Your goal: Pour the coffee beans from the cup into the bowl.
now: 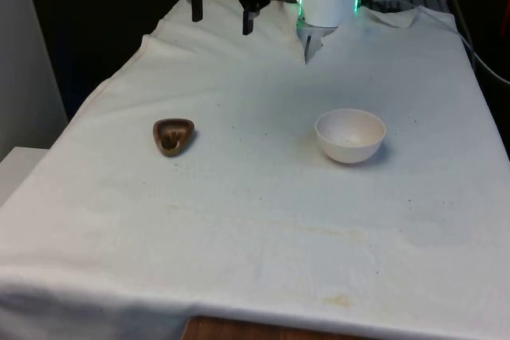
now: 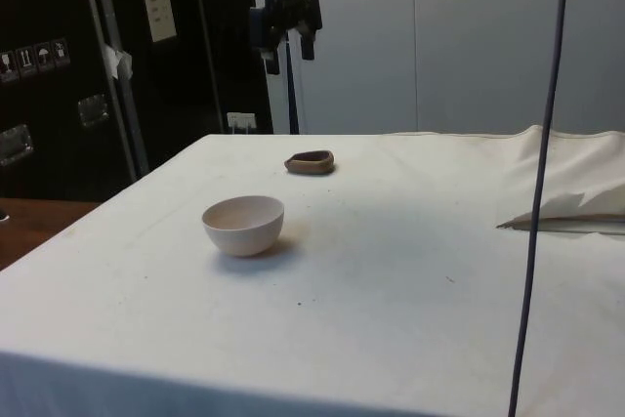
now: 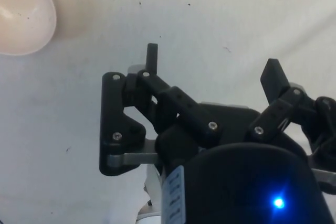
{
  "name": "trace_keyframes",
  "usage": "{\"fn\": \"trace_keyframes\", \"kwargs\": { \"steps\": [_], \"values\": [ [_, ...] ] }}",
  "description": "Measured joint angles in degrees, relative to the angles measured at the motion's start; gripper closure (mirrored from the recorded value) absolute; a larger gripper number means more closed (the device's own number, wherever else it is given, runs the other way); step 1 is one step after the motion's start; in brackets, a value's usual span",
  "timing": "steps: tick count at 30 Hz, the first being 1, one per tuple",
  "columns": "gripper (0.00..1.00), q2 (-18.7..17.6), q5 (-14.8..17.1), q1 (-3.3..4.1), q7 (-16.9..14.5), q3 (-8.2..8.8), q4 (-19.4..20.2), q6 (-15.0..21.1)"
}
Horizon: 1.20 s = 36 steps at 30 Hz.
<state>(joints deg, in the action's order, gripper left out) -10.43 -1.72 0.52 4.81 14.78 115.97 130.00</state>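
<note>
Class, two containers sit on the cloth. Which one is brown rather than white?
The small cup, toward the front view's left: brown, low and shallow, while the bowl is white, round and deeper.

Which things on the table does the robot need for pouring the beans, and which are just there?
Needed:
- brown cup, resting on the cloth
- white bowl, standing apart from the cup
- gripper, open, high above the table

Just there:
- white cloth covering the table

No legible writing anywhere, the pale notice [image 2: 159,5] on the dark cabinet [image 2: 59,65] too small.
</note>
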Motion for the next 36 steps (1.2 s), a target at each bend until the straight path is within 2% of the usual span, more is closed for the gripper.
{"fn": "trace_keyframes", "kwargs": {
  "steps": [27,36],
  "values": [
    [0.00,-4.53,-0.69,0.00,7.85,1.49,0.06,4.18],
    [0.00,-4.93,-1.55,0.00,10.60,1.89,1.66,6.13]
  ]
}}
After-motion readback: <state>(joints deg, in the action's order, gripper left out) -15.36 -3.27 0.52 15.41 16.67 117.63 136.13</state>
